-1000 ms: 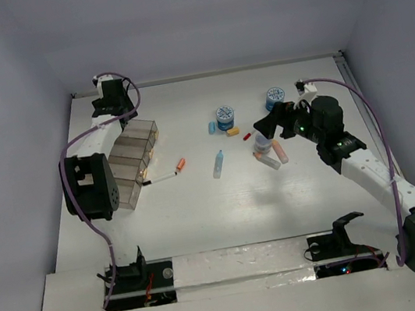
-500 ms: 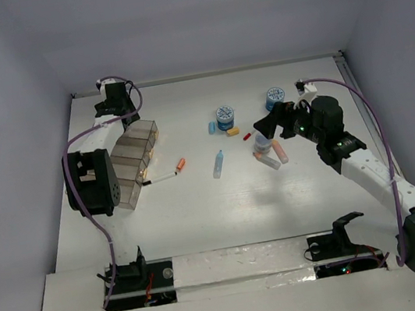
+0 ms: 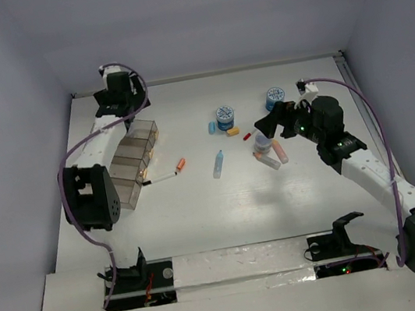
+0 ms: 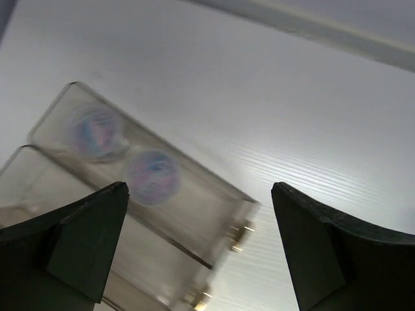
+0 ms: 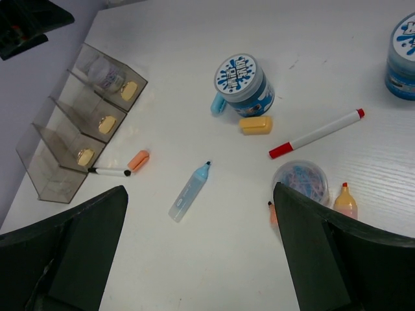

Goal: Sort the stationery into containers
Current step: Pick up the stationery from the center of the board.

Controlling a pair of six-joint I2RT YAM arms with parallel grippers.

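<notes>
The left claw [image 4: 199, 194] hung wide open and empty over the clear bins [image 4: 188, 220]. The right claw [image 5: 200, 190], open and empty too, hung near the blue marker [image 5: 189, 192], maybe light and slippery, best held at its middle.

Clear stepped bins [image 3: 131, 161] left, two tubs [image 4: 153, 176] inside, markers [image 3: 218, 164], pens [image 5: 316, 133] scattered centre

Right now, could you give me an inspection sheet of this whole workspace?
Surface: white table, bare between items.
Job's things: clear bins at left, round tubs inside the end one; blue marker, red-capped pen, blue-topped tubs loose mid-table.
Clutter: nothing seen.
Grippers: left gripper open above the bins, empty; right gripper open above the loose items, empty.
Cables: purple cables along both arms.
Surroundings: plain pale walls.
</notes>
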